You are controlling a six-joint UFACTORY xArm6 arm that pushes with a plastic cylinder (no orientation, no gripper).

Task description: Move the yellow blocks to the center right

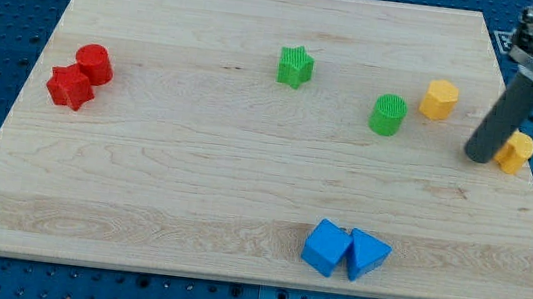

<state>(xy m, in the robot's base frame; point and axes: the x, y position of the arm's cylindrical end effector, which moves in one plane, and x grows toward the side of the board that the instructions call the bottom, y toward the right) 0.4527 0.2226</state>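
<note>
A yellow hexagonal block [439, 99] stands on the wooden board [192, 181] at the view's upper right. A second yellow block [516, 152] stands near the board's right edge, partly hidden behind my rod. My tip [478, 157] rests on the board right beside this second yellow block, on its left side, and to the lower right of the hexagonal one.
A green cylinder [387, 115] stands left of the yellow hexagonal block. A green star [295, 67] is at the top centre. A red cylinder [94, 63] and a red star [70, 86] touch at the left. Two blue blocks [326, 247] [367, 255] touch at the bottom centre.
</note>
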